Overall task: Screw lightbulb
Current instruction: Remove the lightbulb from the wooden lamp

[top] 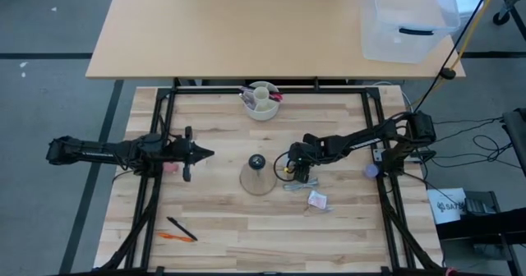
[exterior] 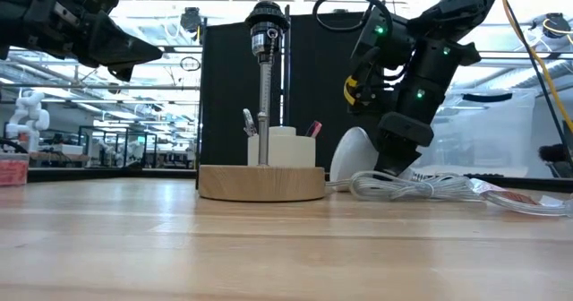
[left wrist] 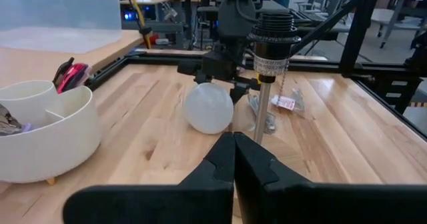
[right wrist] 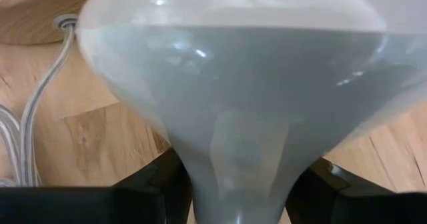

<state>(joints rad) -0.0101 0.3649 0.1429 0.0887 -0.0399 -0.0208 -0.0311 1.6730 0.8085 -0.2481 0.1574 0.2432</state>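
- Right gripper (top: pixel 289 166) was clamped on the neck of the lightbulb (left wrist: pixel 209 107), its fingers (right wrist: pixel 150 184) on either side of the tapering part, as the right wrist view showed.
- The lightbulb lay low at the surface (top: pixel 222 227), just beside the round wooden lamp base (exterior: pixel 261 182), its dome turned toward the base.
- By my judgement the step in hand was the pick-up: the lightbulb was gripped but not lifted, and the black socket (exterior: pixel 267 21) on top of the lamp's thin post stood empty.
- The next move would call for raising the lightbulb well above the socket, turning its screw neck down, lining it up over the opening, then lowering and twisting.
- Left gripper (top: pixel 205 154) hung in the air on the lamp's other side, fingers pressed together, holding nothing.
- Room to move looked fair above the lamp; a lift would have to clear the post and socket.
- A white cable (exterior: pixel 407 189) and a small packet (top: pixel 317 199) lay near the right gripper, and a cream cup (top: pixel 261 100) with pens stood behind the lamp.
- All of this but the cup sat well in from the surface's edges.
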